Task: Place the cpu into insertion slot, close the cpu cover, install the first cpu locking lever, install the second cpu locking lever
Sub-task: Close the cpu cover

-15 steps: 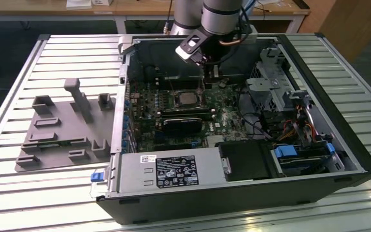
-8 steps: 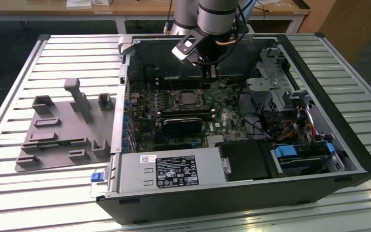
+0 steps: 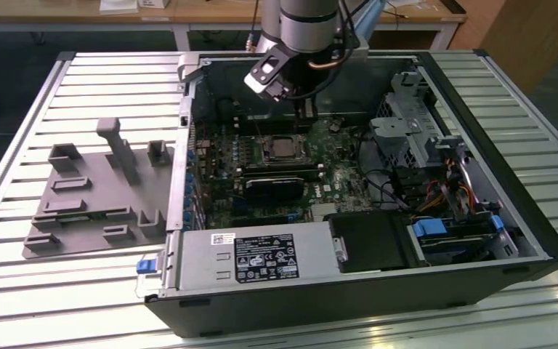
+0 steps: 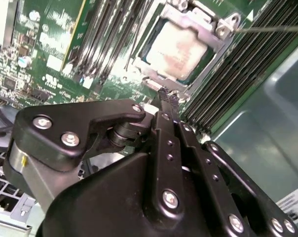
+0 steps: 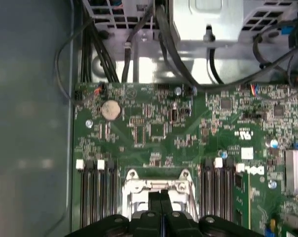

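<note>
Gripper (image 4: 164, 95) is closed tight with nothing held, we note in both wrist views, its tips just beside the edge of the cpu cover (image 4: 154, 74). The cpu (image 4: 181, 47) lies in the insertion slot (image 3: 268, 151), and we see the cover flat around it. In the exterior view the gripper hangs at the cpu's one o'clock, above the motherboard (image 3: 342, 190).

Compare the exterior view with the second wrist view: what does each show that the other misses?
Exterior view: the whole open computer case on the slatted table, a grey fixture tray at that view's left. Second wrist view: the cpu cover framing the cpu, memory slots alongside. Both: the seated cpu and the shut tool close to it.
</note>
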Motion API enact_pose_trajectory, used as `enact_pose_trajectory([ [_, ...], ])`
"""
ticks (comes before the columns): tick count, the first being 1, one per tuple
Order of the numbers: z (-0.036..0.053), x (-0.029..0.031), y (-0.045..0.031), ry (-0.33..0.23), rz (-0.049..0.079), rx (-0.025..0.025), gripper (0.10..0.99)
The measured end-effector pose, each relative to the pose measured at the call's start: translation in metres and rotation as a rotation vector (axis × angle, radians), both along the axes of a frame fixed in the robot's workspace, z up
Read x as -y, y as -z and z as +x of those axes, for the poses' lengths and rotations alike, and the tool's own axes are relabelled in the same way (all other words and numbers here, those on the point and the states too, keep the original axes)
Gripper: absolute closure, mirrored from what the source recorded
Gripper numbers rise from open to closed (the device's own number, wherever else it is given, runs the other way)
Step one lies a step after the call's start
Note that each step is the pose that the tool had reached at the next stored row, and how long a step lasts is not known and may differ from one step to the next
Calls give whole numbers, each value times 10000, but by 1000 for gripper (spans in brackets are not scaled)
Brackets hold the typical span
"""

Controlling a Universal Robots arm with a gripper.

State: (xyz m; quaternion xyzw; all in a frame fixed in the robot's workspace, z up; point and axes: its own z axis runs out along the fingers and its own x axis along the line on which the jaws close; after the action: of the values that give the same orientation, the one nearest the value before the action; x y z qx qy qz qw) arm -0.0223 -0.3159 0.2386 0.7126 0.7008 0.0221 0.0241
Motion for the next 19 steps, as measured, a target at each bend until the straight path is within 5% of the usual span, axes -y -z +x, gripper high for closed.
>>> enact_pose_trajectory([
  [2,-70,0,8,-1,0,90,984],
  [4,-124,0,25,1,2,127,984],
  [11,-147,0,39,1,0,132,984],
  [12,-146,0,41,0,2,116,984],
  [14,-147,0,48,2,0,-14,984],
  [19,-159,1,52,0,-2,-19,984],
])
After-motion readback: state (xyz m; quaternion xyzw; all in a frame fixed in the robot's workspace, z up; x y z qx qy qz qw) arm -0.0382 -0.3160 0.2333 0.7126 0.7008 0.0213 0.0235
